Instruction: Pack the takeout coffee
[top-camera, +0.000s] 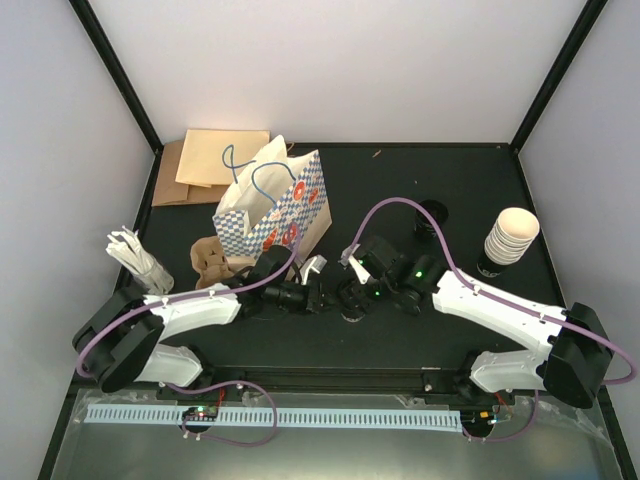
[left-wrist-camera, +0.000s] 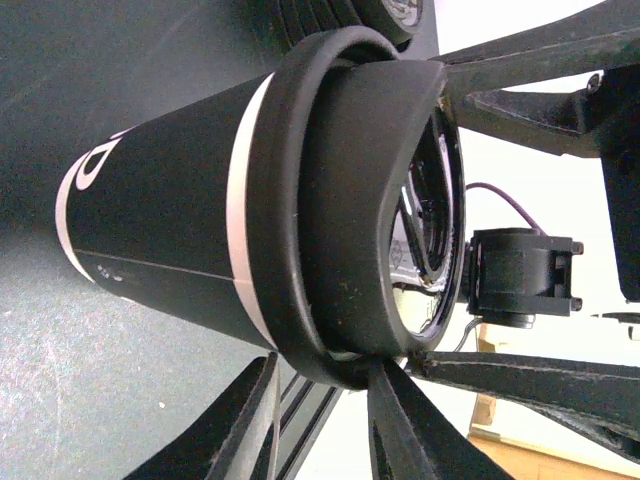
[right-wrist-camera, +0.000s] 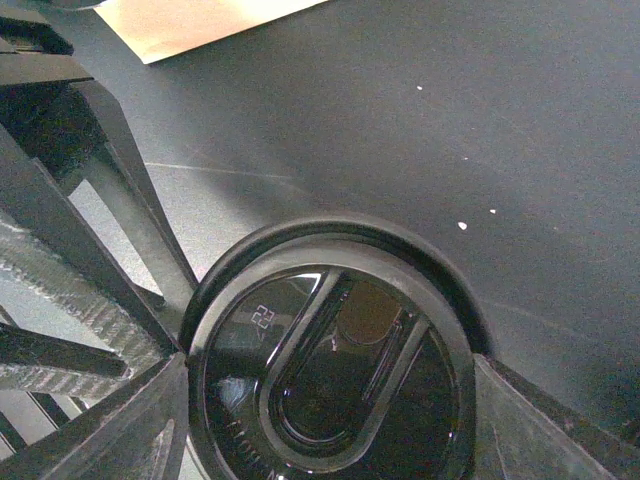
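**Black tabletop: two pincers are meeting over one lidded cup**

Dark matting is covering the table (top-camera: 400, 180) between white walls, and both arms are converging at its middle. The cup (left-wrist-camera: 160, 210), dark-bodied with pale bands, is standing there near the checked bag (top-camera: 275, 205), on the bag's near right side. It is wearing its black lid (left-wrist-camera: 340, 180). The right pincer (right-wrist-camera: 330, 380) is reaching down from above and clasping the lid across its rim, one finger on each side. The left pincer (left-wrist-camera: 320, 385) is showing only a narrow gap, with its tips at the lid's edge. Whether it is pinching anything I cannot tell.

The step looks like seating the lid. Doing it well probably means pressing straight down and evenly, bracing the cup low on its body without crushing it. It also means checking that the rim is gripping all the way round before any lift toward the bag.

Counting: two dark cups, one lid on the nearer one, one bag, one stack of cream cups (top-camera: 510, 238), one cardboard carrier (top-camera: 208, 258), seemingly two brown paper sheets (top-camera: 215, 160), and one bundle of white sticks (top-camera: 135, 255), too fine to count.
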